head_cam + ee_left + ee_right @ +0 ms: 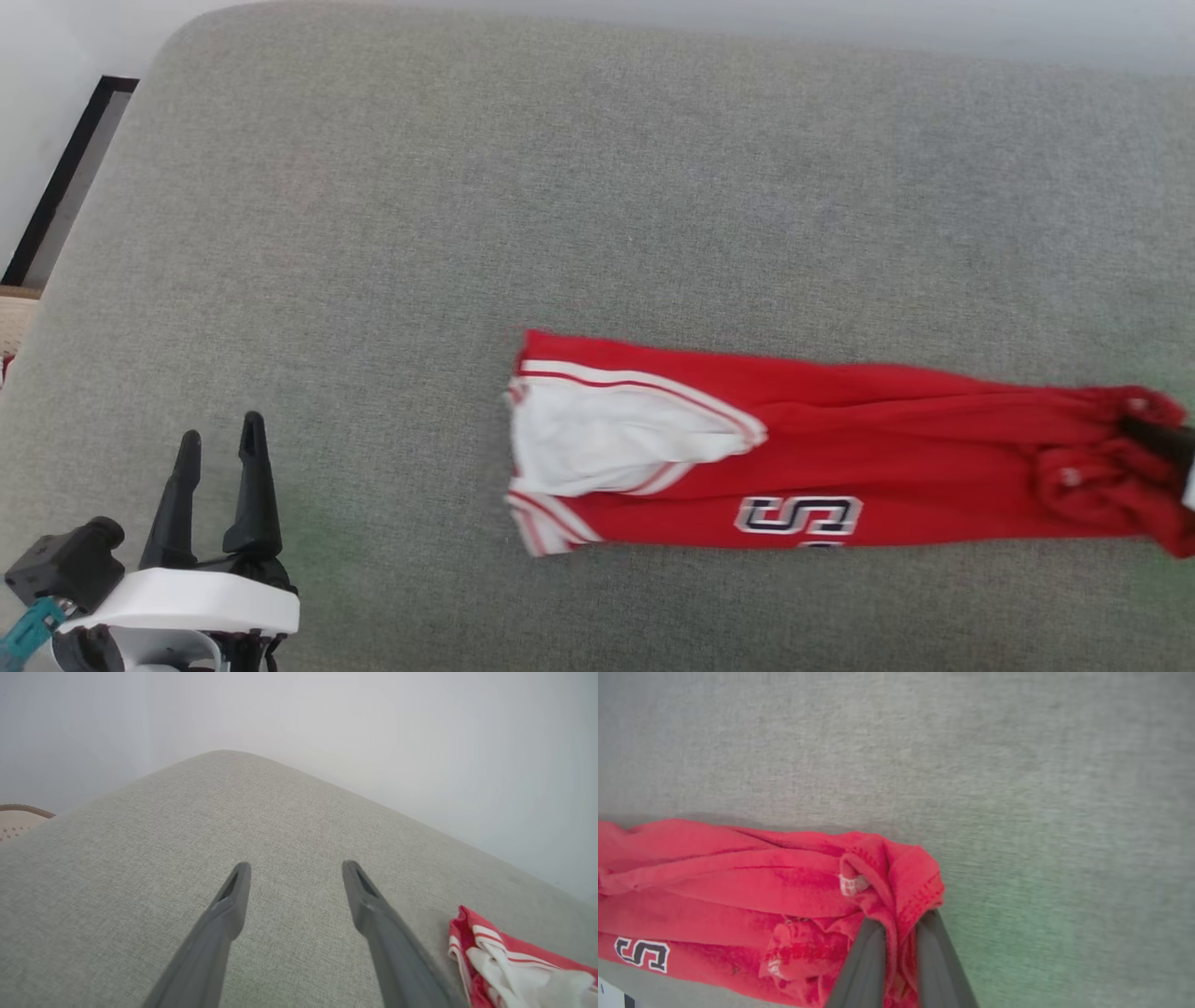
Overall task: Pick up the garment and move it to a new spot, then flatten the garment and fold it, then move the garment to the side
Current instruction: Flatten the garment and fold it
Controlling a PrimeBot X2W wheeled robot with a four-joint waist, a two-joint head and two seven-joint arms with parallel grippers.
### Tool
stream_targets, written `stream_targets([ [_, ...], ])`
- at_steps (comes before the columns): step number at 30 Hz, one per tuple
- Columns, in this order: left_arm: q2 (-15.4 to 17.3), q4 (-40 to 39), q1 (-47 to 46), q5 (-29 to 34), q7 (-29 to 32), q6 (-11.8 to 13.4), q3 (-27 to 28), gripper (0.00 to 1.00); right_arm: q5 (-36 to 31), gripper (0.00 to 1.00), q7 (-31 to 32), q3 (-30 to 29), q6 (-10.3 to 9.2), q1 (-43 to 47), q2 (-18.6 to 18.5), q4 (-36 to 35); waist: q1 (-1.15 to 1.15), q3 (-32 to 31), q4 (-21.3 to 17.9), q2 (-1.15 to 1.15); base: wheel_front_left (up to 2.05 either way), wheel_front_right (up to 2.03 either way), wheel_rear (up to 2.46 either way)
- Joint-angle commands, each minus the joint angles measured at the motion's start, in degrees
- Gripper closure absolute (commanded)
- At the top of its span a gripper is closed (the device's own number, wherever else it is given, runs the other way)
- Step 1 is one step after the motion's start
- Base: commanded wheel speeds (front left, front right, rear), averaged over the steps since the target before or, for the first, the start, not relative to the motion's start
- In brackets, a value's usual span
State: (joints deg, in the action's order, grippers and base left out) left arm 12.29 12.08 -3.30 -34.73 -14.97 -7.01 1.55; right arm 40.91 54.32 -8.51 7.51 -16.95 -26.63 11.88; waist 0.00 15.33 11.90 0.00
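Nearest, at the lower left of the head view, the left arm (pixel 177 602) rests low over the grey upholstered cushion (pixel 597 187). Its two dark fingers (pixel 231 905) point away from the robot; the left jaws stand wide open with nothing between them, hovering over bare fabric. Just to their right in the left wrist view lies the one garment (pixel 509 961), a red jersey-style shirt showing its white sleeve and red-and-white striped trim. In the head view the garment (pixel 840 448) lies on the cushion as a single long folded band across the near right part. The white sleeve end is toward the middle, and one black, white-outlined letter "S" (pixel 798 515) sits at the band's near edge. Its other end is bunched at the right edge of that view, where the right arm comes in low from the side. The right jaws are closed on the garment (pixel 714 882), their two fingers (pixel 861 961) pinching the stitched red hem between them. Beyond it the cushion runs on to its rounded far edge, with a pale wall (pixel 747 19) behind.
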Motion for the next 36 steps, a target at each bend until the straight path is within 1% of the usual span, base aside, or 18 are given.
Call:
stream_targets([
  [1, -0.5, 0.1, 0.4, 0.8, -0.3, -0.3, 0.6, 0.00, -0.7, 1.00, -0.6, -1.5, -0.04, -0.5, -1.0, 1.1, 0.00, 0.0, -0.1, 0.00, 0.00, 0.00, 0.00],
  [2, -1.1, 0.2, 0.3, 1.5, -0.3, -0.5, 0.9, 0.00, -1.7, 1.00, -1.3, -3.3, -0.04, -1.1, -2.2, 2.4, 0.00, 0.0, -0.3, 0.00, 0.00, 0.00, 0.00],
  [5, -1.4, -0.1, 0.2, 1.8, -0.3, -0.4, 0.8, 0.00, -2.8, 1.00, -1.9, -4.5, -0.04, -1.5, -3.3, 4.0, 0.00, -0.1, -0.5, 0.00, 0.00, 0.00, 0.00],
  [6, -1.3, -0.6, 0.4, 1.5, -0.3, -0.5, 0.5, 0.00, -3.7, 1.00, -2.4, -5.3, -0.04, -2.0, -4.0, 5.7, 0.00, -0.3, -0.7, 0.00, 0.00, 0.00, 0.00],
  [10, -0.9, -1.8, 1.4, 0.5, -0.3, -0.5, 0.4, 0.00, -4.0, 1.00, -1.9, -5.1, -0.04, -2.8, -4.8, 7.1, 0.00, -0.9, -1.4, 0.00, 0.00, 0.00, 0.00],
  [14, -0.7, -2.6, 2.4, 0.3, -0.3, -0.5, 0.8, 0.00, -1.3, 1.00, 0.9, -3.0, -0.03, -1.3, -4.6, 3.4, 0.00, -1.7, -2.0, 0.00, 0.00, 0.00, 0.00],
  [17, -0.9, -3.0, 3.2, 0.0, -0.3, -0.5, 1.1, 0.00, 1.7, 1.00, 3.5, -1.6, -0.03, 0.7, -4.0, -2.4, 0.00, -2.2, -2.2, 0.00, 0.00, 0.00, 0.00],
  [21, -1.0, -3.3, 3.6, -0.4, -0.3, -0.5, 1.0, 0.00, 4.9, 1.00, 6.0, 0.3, -0.03, 3.0, -1.9, -11.9, 0.00, -2.5, -2.2, 0.00, 0.00, 0.00, 0.00],
  [23, -1.3, -3.2, 3.2, -0.4, -0.3, -0.5, 1.1, 0.00, 5.5, 1.00, 6.8, 2.2, -0.02, 3.6, -0.3, -15.9, 0.00, -2.4, -2.0, 0.00, 0.00, 0.00, 0.00],
  [27, -1.5, -2.8, 2.2, -0.4, -0.3, -0.5, 0.0, 0.00, 5.1, 1.00, 7.9, 7.2, -0.03, 2.7, 2.8, -21.0, 0.00, -2.1, -0.8, 0.00, 0.00, 0.00, 0.00],
  [28, -1.6, -2.7, 2.0, -0.7, -0.3, -0.5, -0.2, 0.00, 4.7, 1.00, 7.8, 8.5, -0.02, 2.1, 3.5, -21.7, 0.00, -2.0, -0.5, 0.00, 0.00, 0.00, 0.00],
  [29, -1.6, -2.7, 2.0, -0.7, -0.3, -0.5, -0.2, 0.00, 4.7, 1.00, 7.8, 8.5, -0.02, 2.1, 3.5, -21.7, 0.00, -2.0, -0.5, 0.00, 0.00, 0.00, 0.00],
  [31, -1.6, -2.5, 1.6, -0.9, -0.3, -0.5, -0.7, 0.00, 4.4, 1.00, 7.6, 11.5, -0.03, 1.1, 5.4, -21.9, 0.00, -1.9, 0.3, 0.00, 0.00, 0.00, 0.00],
  [36, -2.0, -1.3, 0.5, -1.6, -0.3, -0.5, -2.0, 0.00, 3.0, 1.00, 5.6, 18.2, -0.02, -2.2, 8.4, -18.5, 0.00, -1.8, 2.6, 0.00, 0.00, 0.00, 0.00],
])
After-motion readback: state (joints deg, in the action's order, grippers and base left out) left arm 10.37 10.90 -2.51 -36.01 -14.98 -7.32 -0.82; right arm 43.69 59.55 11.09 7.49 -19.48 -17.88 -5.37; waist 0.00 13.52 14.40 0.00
